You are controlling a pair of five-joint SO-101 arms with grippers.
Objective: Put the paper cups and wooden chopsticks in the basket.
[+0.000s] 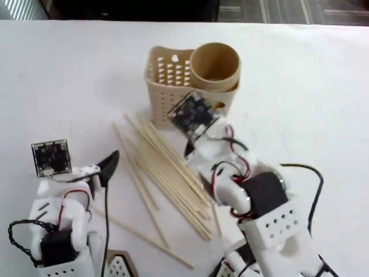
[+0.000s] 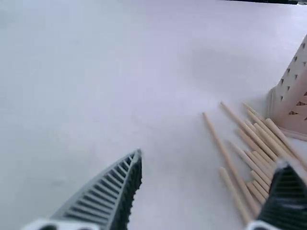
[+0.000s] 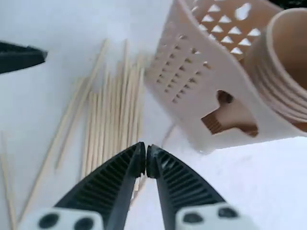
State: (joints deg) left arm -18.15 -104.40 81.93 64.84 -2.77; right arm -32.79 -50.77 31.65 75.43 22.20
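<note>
High view: a beige perforated basket (image 1: pixel 164 86) on a white tabletop (image 1: pixel 69 75) holds stacked paper cups (image 1: pixel 214 66). Wooden chopsticks (image 1: pixel 167 167) lie scattered just in front of the basket.

Left wrist view: the left pincer (image 2: pixel 211 160) gapes wide, near the chopsticks.

Right wrist view: the right pincer (image 3: pixel 145 151) is clenched on nothing, above chopsticks beside the basket.

Paper cups (image 1: pixel 214 64), seemingly stacked, upright in beige basket (image 1: pixel 164 86); wooden chopsticks (image 1: pixel 173 173) scattered beside.

The basket (image 1: pixel 164 81) is matt beige plastic, the cups (image 1: pixel 214 64) brown paper, the chopsticks (image 1: pixel 173 173) smooth pale wood.
</note>
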